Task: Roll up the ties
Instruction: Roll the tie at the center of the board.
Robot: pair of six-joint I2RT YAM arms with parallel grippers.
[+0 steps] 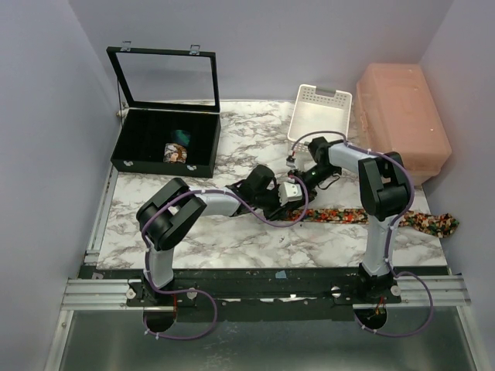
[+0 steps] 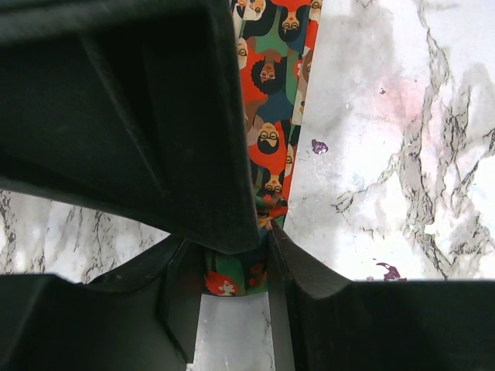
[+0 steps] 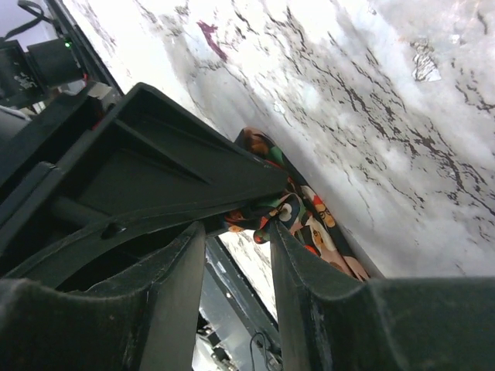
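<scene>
A floral-print tie (image 1: 348,216) lies flat across the marble table (image 1: 232,239), running right from the middle to the table's right edge. Both arms meet at its left end. My left gripper (image 2: 232,267) has the tie's end (image 2: 232,280) filling the gap between its fingers, touching both. In the right wrist view my right gripper (image 3: 236,232) stands open, and a folded bit of the tie (image 3: 298,209) rests at its right fingertip. A rolled floral tie (image 1: 175,152) and a teal one (image 1: 182,136) sit in the black box (image 1: 139,147).
The black box's glass lid (image 1: 166,77) stands open at the back left. A white slotted basket (image 1: 321,112) and a pink lidded container (image 1: 402,124) are at the back right. Each gripper's body fills much of the other's wrist view.
</scene>
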